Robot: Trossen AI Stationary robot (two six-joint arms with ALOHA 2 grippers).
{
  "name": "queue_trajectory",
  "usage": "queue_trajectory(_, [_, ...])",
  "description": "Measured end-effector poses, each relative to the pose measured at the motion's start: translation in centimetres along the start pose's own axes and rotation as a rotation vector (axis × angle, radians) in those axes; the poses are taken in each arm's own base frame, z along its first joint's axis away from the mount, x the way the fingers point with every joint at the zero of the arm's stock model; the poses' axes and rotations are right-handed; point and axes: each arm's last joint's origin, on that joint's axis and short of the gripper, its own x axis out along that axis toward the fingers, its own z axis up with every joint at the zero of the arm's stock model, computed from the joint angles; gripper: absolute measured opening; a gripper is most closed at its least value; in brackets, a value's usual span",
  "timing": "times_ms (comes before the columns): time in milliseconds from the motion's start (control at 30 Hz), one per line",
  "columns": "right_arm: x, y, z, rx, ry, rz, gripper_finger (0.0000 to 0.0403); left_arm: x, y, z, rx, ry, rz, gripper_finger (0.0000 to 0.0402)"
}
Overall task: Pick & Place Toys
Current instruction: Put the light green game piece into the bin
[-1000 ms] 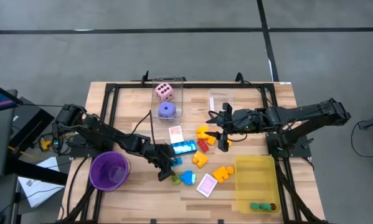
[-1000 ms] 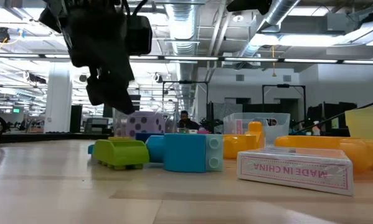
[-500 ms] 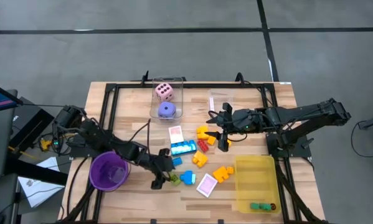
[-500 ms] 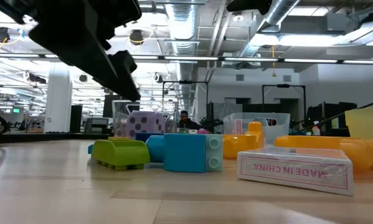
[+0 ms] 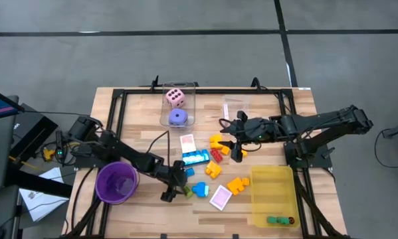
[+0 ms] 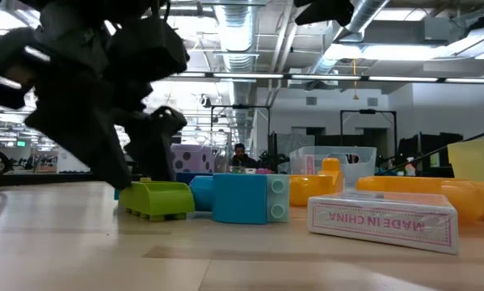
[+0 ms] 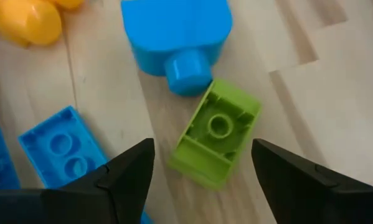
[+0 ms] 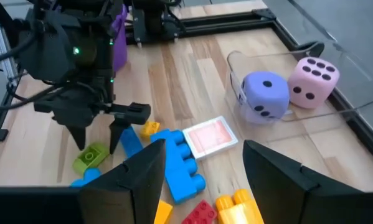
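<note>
A green block (image 7: 217,134) lies on the table with its hollow underside up, next to a blue piece (image 7: 177,37) and a flat blue brick (image 7: 61,149). My left gripper (image 7: 202,180) stands open low over the green block (image 5: 186,191), one finger on either side, touching nothing. It also shows in the low view as my left gripper (image 6: 132,166). My right gripper (image 5: 237,151) hangs open above the red and yellow blocks (image 5: 216,154). Orange blocks (image 5: 237,185), a long light-blue brick (image 5: 196,158) and two pink-white cards (image 5: 220,197) lie around.
A purple cup (image 5: 116,182) stands left of my left gripper. A clear box (image 5: 189,89) at the far edge holds a pink die (image 5: 175,97) and a purple die (image 5: 178,117). A yellow tray (image 5: 272,189) sits at the near right, another clear box (image 5: 236,106) far right.
My left gripper has sunk toward the table and rolled about its own axis, so its open fingers now stand on either side of the green block. No toy has moved.
</note>
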Motion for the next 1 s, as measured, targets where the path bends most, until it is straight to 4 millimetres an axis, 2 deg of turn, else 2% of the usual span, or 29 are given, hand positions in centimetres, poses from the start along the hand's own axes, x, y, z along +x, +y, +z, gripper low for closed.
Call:
queue_trajectory(267, [0.0,0.0,0.0,0.009,-0.002,0.0,0.0207,1.3,-0.1,-0.5,-0.001,0.01,-0.04,0.0247])
queue_trajectory(433, [0.0,0.0,0.0,0.009,-0.001,0.0,0.0207,1.3,-0.3,-0.5,-0.006,0.013,-0.054,0.0228])
queue_trajectory(767, [0.0,0.0,0.0,0.009,0.0,-0.001,0.0207,1.2,-0.5,-0.4,-0.142,0.022,-0.113,0.0139])
queue_trajectory(1000, [0.0,0.0,0.1,0.012,-0.009,0.003,0.0207,1.0,-0.7,-0.3,-0.273,0.028,-0.164,0.0139])
